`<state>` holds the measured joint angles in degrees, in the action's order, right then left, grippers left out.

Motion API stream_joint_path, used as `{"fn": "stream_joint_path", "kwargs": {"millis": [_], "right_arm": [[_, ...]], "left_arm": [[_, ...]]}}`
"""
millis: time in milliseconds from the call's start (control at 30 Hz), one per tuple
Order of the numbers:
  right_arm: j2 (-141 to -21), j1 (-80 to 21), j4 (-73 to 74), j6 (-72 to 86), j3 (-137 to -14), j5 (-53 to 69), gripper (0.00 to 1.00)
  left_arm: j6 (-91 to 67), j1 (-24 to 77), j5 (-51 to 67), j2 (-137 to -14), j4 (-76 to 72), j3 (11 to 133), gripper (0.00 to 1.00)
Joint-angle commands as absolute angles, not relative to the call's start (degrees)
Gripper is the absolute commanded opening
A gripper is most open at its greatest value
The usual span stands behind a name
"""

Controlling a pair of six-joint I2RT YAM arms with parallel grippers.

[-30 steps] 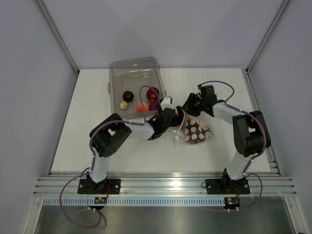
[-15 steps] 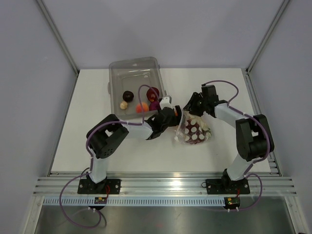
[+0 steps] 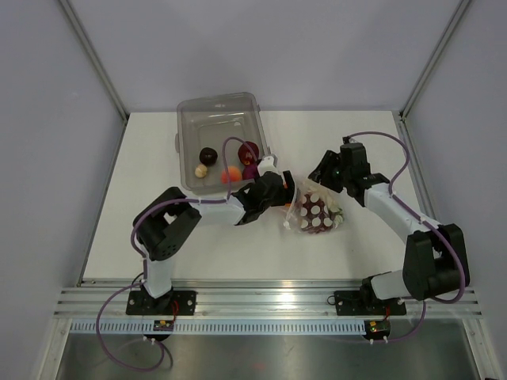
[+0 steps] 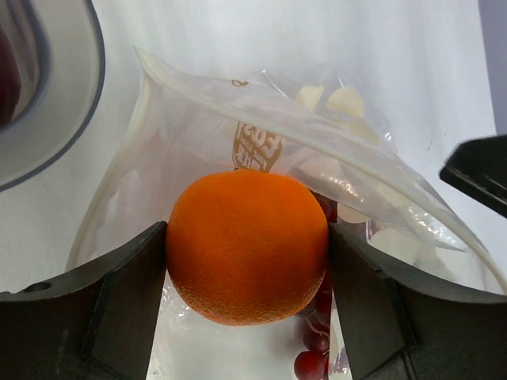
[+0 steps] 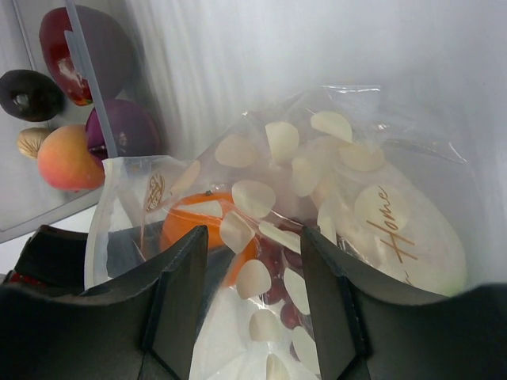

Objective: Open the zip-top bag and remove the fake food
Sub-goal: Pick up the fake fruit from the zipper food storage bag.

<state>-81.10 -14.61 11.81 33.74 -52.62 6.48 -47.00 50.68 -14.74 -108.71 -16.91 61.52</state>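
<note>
Nearest the arm bases, we find the zip-top bag (image 3: pixel 314 214) lying on the table (image 3: pixel 177 264) between the two arms. Its mouth is turned toward the left gripper (image 3: pixel 277 190), whose jaws are clamped on an orange fake fruit (image 4: pixel 247 245) just inside that mouth, and dark red grapes (image 4: pixel 313 348) lie deeper in. Just beyond the bag, the right gripper (image 5: pixel 253 237) is poised over it with jaws apart and nothing between them. Farthest back, the clear bin (image 3: pixel 218 119) holds a peach piece (image 3: pixel 231 175), a purple piece (image 3: pixel 252 168), a dark red piece (image 3: pixel 248 150), a dark round piece (image 3: pixel 207 154) and a small beige piece (image 3: pixel 201 170).
</note>
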Motion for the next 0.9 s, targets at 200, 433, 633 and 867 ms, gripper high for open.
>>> {"fn": "stream_joint_path", "kwargs": {"millis": [200, 433, 633, 867], "right_arm": [[-77.3, -14.9, 11.8, 32.1, -49.6, 4.7, 0.57], [-78.1, -14.9, 11.0, 31.9, -49.6, 6.6, 0.57], [-78.0, -14.9, 10.7, 32.1, -49.2, 6.5, 0.57], [-77.6, -14.9, 10.3, 32.3, -49.2, 6.9, 0.57]], "left_arm": [[-47.8, 50.5, -12.2, -101.8, -10.7, 64.2, 0.59], [-45.4, 50.2, -12.2, -98.8, -5.4, 65.2, 0.59], [-45.0, 49.5, -12.0, -95.0, -4.1, 62.7, 0.59], [-43.9, 47.1, -12.6, -88.8, -1.8, 58.2, 0.59]]}}
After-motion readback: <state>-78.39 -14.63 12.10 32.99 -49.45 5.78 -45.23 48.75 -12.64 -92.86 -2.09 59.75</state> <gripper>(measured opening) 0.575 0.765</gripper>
